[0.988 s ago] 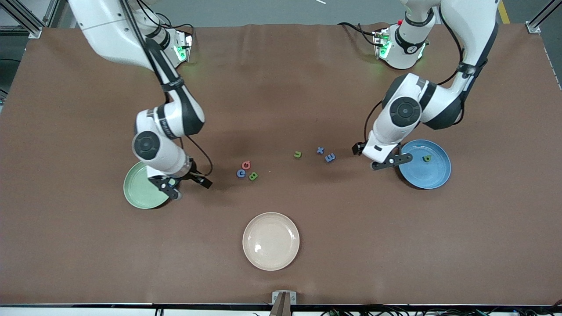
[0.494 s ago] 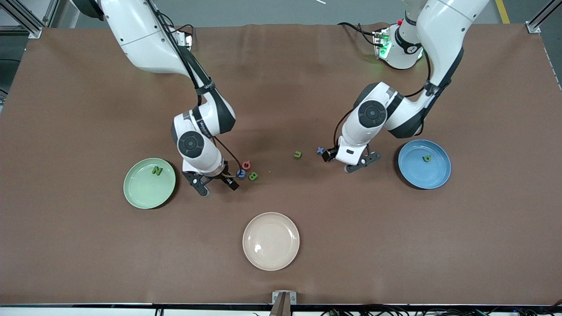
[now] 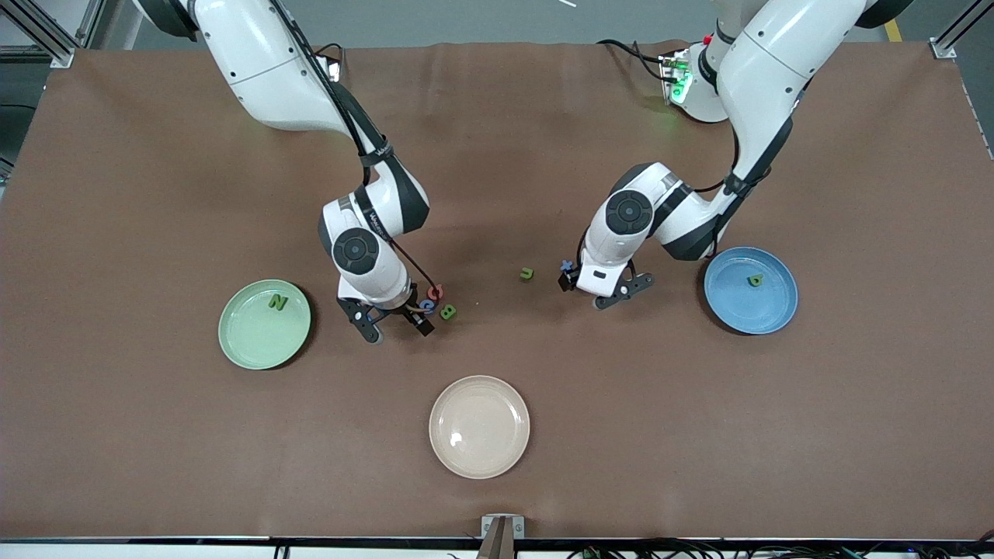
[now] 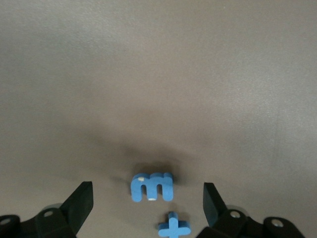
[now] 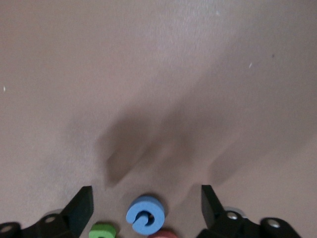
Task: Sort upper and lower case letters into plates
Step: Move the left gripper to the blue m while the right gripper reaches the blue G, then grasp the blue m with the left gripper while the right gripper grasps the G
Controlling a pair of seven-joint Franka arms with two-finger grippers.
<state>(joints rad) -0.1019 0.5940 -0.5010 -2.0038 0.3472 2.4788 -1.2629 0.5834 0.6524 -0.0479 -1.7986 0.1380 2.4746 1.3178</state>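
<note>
My right gripper [image 3: 397, 329] is open and low over a cluster of letters: a blue round one [image 3: 427, 305], a red one [image 3: 436, 292] and a green B [image 3: 448, 312]. In the right wrist view the blue round letter [image 5: 145, 214] lies between the open jaws. My left gripper [image 3: 594, 289] is open over a blue m, beside a blue plus [image 4: 174, 227]. The pale green plate [image 3: 252, 341] holds a green N [image 3: 277, 302]. The sky blue plate [image 3: 745, 310] holds a green letter [image 3: 754, 280]. A green u [image 3: 526, 273] lies between the grippers.
A cream-beige plate [image 3: 479, 426] stands nearer to the front camera than the letters, at mid-table. The brown table cover [image 3: 497, 140] is bare toward the robots' bases.
Both grippers have left their plates and moved toward mid-table. The right now hangs over the letter cluster, the left over the blue m and plus. The green N now shows in the green plate.
</note>
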